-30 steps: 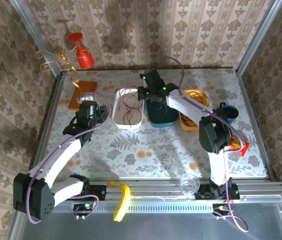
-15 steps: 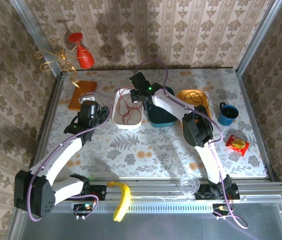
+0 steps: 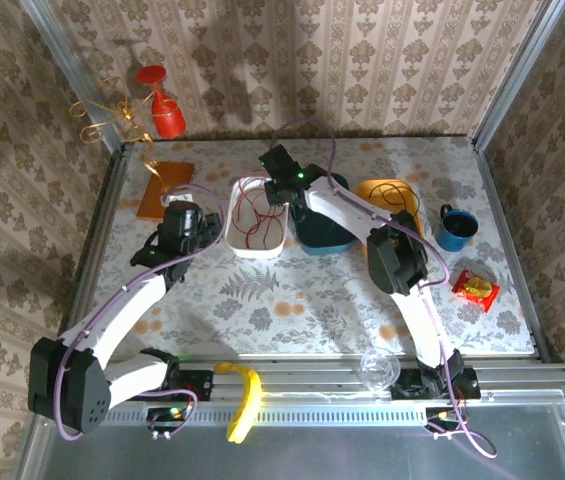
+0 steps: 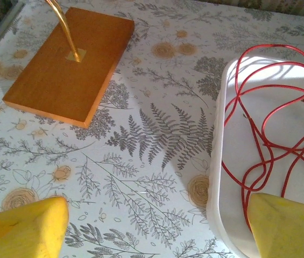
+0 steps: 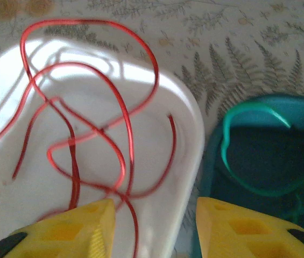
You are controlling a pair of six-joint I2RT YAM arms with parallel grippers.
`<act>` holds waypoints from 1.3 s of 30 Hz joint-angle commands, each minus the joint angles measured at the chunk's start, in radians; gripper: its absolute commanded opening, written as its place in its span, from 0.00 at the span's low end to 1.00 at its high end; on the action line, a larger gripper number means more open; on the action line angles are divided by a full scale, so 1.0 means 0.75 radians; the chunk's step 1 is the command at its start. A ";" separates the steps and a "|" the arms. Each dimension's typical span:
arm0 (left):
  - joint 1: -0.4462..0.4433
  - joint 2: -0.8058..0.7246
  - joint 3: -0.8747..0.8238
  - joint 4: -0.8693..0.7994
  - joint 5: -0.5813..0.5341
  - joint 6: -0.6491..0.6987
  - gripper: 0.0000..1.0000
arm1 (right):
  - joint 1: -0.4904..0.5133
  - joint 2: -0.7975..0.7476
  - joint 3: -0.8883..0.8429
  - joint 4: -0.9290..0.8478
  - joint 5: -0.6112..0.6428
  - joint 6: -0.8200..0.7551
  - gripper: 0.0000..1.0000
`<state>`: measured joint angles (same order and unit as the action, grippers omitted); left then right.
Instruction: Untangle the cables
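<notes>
Leftward swung the right arm over the last second, its gripper staying near the seam between the teal tray (image 5: 302, 110) and the white tray (image 5: 193, 121) in the upper middle of the overhead view, its elbow now clear of the blue mug (image 3: 457, 228). The right gripper (image 5: 154, 209) hangs right over the seam between the two trays, yellow fingers (image 5: 65, 231) parted with nothing between them. That reads like a strand just let go, by my guess. The red cable (image 5: 126, 126) lies looped alone in the white tray, and the green cable (image 5: 223, 140) curls in the teal one, so each colour gets its own bin. The left gripper (image 4: 152, 226) is spread wide and empty. It waits well above the table (image 4: 141, 161) at the white tray's left wall, near the wooden stand (image 4: 71, 64), handy for the next strand.
</notes>
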<state>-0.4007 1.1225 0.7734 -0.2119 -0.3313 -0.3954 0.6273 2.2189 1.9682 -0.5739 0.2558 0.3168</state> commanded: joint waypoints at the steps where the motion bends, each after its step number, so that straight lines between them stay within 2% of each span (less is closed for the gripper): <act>1: -0.010 -0.069 -0.012 0.028 -0.096 0.061 0.88 | -0.016 -0.379 -0.219 0.237 0.059 0.022 0.49; 3: -0.010 -0.110 -0.046 0.041 -0.175 0.082 0.91 | -0.041 -0.577 -0.419 0.340 0.105 0.019 0.52; 4: -0.008 -0.137 -0.070 0.055 -0.227 0.099 1.00 | -0.057 -0.690 -0.539 0.396 0.151 0.015 0.58; 5: -0.005 -0.164 -0.094 0.068 -0.278 0.117 1.00 | -0.070 -0.789 -0.652 0.447 0.202 0.008 0.65; 7: 0.007 -0.226 -0.154 0.125 -0.374 0.184 1.00 | -0.122 -1.014 -0.909 0.554 0.306 -0.030 0.91; 8: 0.016 -0.249 -0.181 0.152 -0.412 0.218 1.00 | -0.150 -1.088 -1.010 0.582 0.357 -0.054 1.00; 12: 0.105 -0.273 -0.260 0.227 -0.531 0.298 1.00 | -0.261 -1.446 -1.493 0.838 0.502 -0.272 1.00; 14: 0.155 -0.245 -0.310 0.283 -0.572 0.320 1.00 | -0.296 -1.562 -1.691 0.972 0.505 -0.417 1.00; 16: 0.186 -0.205 -0.420 0.488 -0.581 0.417 1.00 | -0.333 -1.635 -1.870 1.105 0.510 -0.519 1.00; 18: 0.214 -0.141 -0.479 0.609 -0.584 0.461 1.00 | -0.403 -1.649 -1.951 1.107 0.512 -0.436 1.00; 20: 0.237 -0.046 -0.463 0.604 -0.599 0.443 1.00 | -0.464 -1.617 -2.048 1.206 0.494 -0.358 1.00; 23: 0.250 0.127 -0.439 0.670 -0.587 0.409 1.00 | -0.526 -1.471 -2.165 1.479 0.491 -0.334 1.00; 26: 0.248 0.277 -0.404 0.814 -0.481 0.483 1.00 | -0.552 -1.279 -2.165 1.659 0.533 -0.378 1.00; 29: 0.249 0.385 -0.396 1.059 -0.380 0.619 1.00 | -0.595 -1.152 -2.147 1.856 0.411 -0.434 1.00; 30: 0.253 0.423 -0.390 1.127 -0.372 0.637 1.00 | -0.621 -1.091 -2.145 1.915 0.366 -0.383 1.00; 32: 0.276 0.468 -0.371 1.192 -0.319 0.654 1.00 | -0.655 -0.960 -2.132 2.031 0.233 -0.419 1.00; 34: 0.313 0.514 -0.370 1.251 -0.207 0.646 1.00 | -0.709 -1.005 -2.088 1.851 0.120 -0.357 1.00; 35: 0.331 0.555 -0.388 1.333 -0.177 0.664 1.00 | -0.751 -0.990 -2.121 1.922 0.035 -0.345 1.00; 36: 0.342 0.555 -0.371 1.288 -0.155 0.633 1.00 | -0.791 -0.954 -2.150 1.977 -0.087 -0.338 1.00; 37: 0.366 0.540 -0.363 1.231 -0.098 0.606 1.00 | -0.809 -0.887 -2.173 2.131 -0.131 -0.345 1.00; 38: 0.391 0.546 -0.387 1.297 -0.068 0.607 1.00 | -0.812 -0.906 -2.160 2.091 -0.151 -0.347 1.00; 39: 0.406 0.526 -0.408 1.296 -0.029 0.577 1.00 | -0.822 -0.942 -2.101 1.908 -0.191 -0.343 1.00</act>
<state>-0.1284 1.5299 0.4786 0.6735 -0.4751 0.0536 0.0299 1.5177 0.3637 0.8627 0.2821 0.0410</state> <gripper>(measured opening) 0.999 0.999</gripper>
